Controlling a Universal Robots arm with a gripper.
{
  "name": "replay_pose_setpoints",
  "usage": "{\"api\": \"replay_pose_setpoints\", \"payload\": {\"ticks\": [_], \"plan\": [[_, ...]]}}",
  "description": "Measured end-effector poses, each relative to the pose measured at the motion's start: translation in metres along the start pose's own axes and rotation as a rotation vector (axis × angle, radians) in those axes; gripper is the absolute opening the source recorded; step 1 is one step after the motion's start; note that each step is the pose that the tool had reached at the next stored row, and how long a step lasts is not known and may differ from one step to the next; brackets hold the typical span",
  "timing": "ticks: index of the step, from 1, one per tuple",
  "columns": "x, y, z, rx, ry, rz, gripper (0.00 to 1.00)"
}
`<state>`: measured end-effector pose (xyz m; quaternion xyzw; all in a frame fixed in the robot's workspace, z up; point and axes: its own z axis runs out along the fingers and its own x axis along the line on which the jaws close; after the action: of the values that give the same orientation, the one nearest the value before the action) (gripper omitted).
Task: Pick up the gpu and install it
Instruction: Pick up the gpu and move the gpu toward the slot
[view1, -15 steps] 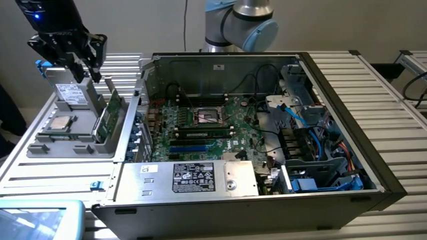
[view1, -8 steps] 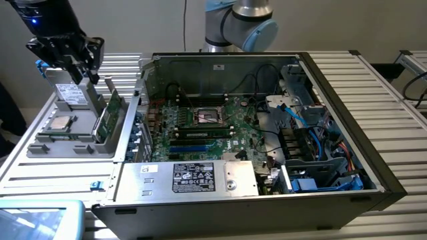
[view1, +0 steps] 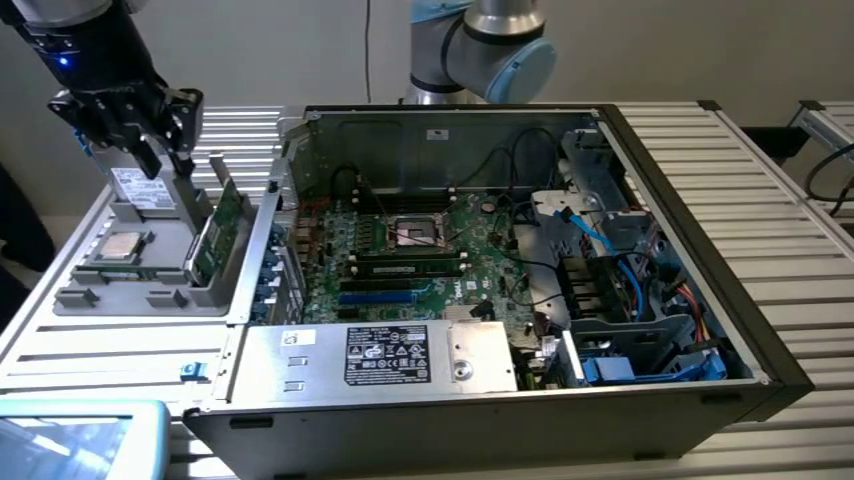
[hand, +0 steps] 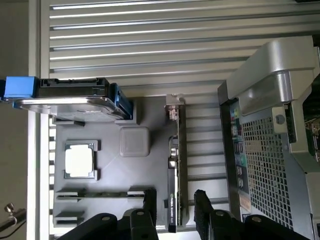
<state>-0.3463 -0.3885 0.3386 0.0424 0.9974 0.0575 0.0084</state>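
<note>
Slatted aluminium table (hand: 150, 30): my pincer (hand: 175, 196), spread, flanks the thin green-and-black gpu card (hand: 177, 150); off-centre closing could tilt it.

The arm reaches in at the exterior view's left, wrist pointing straight down, and the gripper (view1: 158, 150) hangs low with its black fingers (hand: 202, 212) parted.

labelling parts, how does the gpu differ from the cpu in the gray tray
The gpu stands on edge; the cpu lies flat in a recess. The gpu is a long thin card; the cpu is a small silvery square. In the wrist view the gpu lines up inside the open gripper; the cpu lies aside. Both rest in the gray tray.
</note>
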Motion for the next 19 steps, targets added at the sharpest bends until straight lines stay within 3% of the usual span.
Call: {"api": "replay_pose_setpoints", "payload": {"ticks": [16,19], "plan": [[0.002,-0.0049,0.0287,0.0001,0.0001,0.0,0.44],[0.002,-0.0067,0.034,0.0006,0.0056,0.0,0.44]]}}
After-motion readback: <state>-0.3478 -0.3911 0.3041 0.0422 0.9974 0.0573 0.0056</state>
